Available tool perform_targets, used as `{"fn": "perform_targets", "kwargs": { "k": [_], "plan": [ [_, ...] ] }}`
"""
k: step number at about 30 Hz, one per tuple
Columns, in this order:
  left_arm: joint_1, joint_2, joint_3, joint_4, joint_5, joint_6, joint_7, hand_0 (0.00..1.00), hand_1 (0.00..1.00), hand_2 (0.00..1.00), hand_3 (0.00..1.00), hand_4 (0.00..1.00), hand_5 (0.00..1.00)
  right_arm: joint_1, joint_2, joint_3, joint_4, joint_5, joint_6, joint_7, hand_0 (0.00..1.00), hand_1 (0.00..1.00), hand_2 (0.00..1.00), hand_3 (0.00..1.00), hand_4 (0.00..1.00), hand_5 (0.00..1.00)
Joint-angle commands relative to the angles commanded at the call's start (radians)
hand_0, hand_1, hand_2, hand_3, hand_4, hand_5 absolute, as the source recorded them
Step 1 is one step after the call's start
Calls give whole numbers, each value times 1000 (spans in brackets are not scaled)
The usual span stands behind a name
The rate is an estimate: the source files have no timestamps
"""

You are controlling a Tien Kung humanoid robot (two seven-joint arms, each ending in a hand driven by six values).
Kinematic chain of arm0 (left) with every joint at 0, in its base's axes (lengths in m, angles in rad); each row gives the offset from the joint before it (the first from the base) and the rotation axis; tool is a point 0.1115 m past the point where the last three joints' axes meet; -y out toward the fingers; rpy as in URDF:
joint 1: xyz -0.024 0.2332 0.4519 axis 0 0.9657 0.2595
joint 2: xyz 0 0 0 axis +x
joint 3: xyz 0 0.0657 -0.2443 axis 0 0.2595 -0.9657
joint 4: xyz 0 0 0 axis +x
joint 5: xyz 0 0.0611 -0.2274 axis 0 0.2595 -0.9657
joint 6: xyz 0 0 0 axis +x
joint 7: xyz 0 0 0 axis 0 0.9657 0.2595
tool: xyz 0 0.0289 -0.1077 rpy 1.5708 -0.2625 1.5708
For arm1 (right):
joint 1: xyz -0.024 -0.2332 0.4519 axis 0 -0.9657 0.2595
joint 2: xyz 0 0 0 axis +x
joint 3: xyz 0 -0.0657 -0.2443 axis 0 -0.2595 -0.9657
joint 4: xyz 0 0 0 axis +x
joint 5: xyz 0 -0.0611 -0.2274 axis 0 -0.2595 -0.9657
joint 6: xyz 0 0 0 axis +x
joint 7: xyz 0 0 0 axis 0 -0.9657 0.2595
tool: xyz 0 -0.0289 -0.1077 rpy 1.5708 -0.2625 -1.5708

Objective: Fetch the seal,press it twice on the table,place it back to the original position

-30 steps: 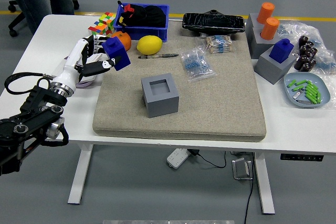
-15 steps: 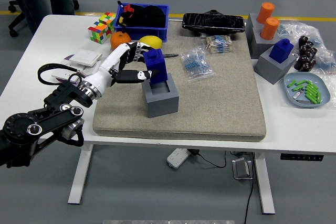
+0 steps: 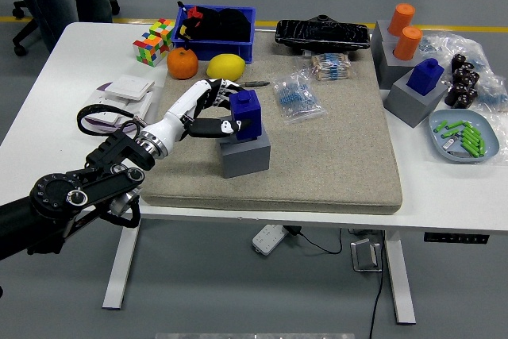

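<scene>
Now left hand point(image 3: 213, 111) grips one blue seal point(image 3: 245, 112) just above grey holder point(image 3: 247, 152).

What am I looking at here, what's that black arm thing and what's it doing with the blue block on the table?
This is one picture from a camera mounted high on a humanoid robot, looking down over its white table. The black arm coming in from the left is the robot's own left arm, ending in a five-fingered left hand. Its right arm is not in view.

The hand grips a blue seal, a kind of stamp, which is just above the hollow of a grey block, its holder. The holder stands on a beige mat.

Around it lie an orange, a lemon, a pen, a puzzle cube, a blue bin and small bags of parts. At the right stand more holders with another blue seal and orange seals.
</scene>
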Motion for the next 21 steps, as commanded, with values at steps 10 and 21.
{"fn": "perform_targets", "kwargs": {
  "k": [10, 21],
  "plan": [
    [2, -6, 14, 35, -8, 9, -14, 618, 431, 418, 577, 652, 2, 1, -2, -4, 1, 2, -1, 0, 721, 681, 646, 613, 713, 518],
    [11, -10, 22, 45, -12, 10, -19, 618, 433, 417, 577, 652, 2, 0, -1, -3, 0, 1, 0, -1, 721, 681, 646, 613, 713, 518]
  ]
}}
